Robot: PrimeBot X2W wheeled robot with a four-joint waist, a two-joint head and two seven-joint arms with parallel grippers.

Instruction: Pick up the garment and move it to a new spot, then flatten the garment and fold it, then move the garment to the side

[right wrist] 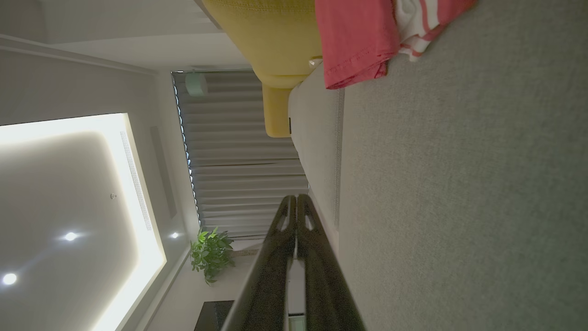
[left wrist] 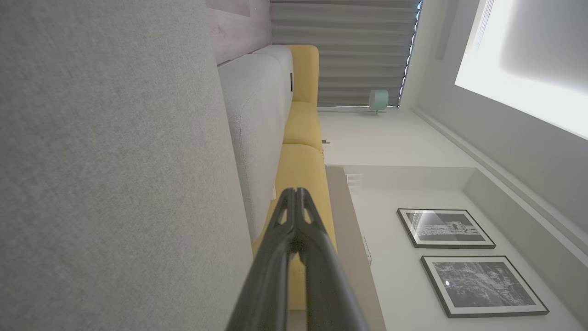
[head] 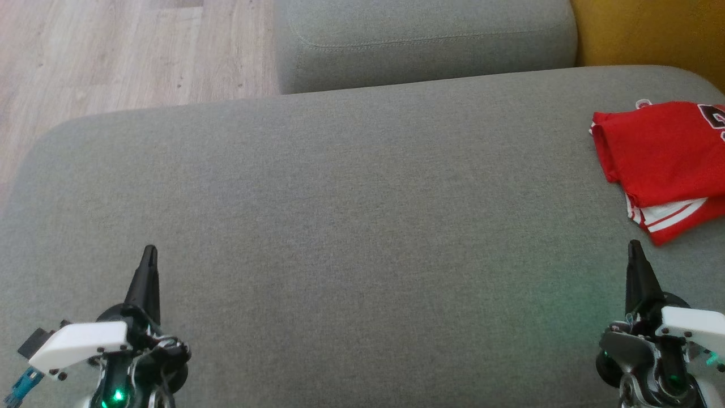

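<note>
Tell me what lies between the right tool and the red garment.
A stretch of bare grey cushion and nothing else. The shut right tool is apart from the red garment. Both the head view and the right wrist view show this.

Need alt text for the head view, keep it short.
A folded red garment lies at the far right of a grey cushion. The left gripper and right gripper sit shut at the bottom corners, clear of it.

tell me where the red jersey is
The red jersey lies folded on the grey cushion at the head view's right edge, just ahead of the right pincer.
</note>
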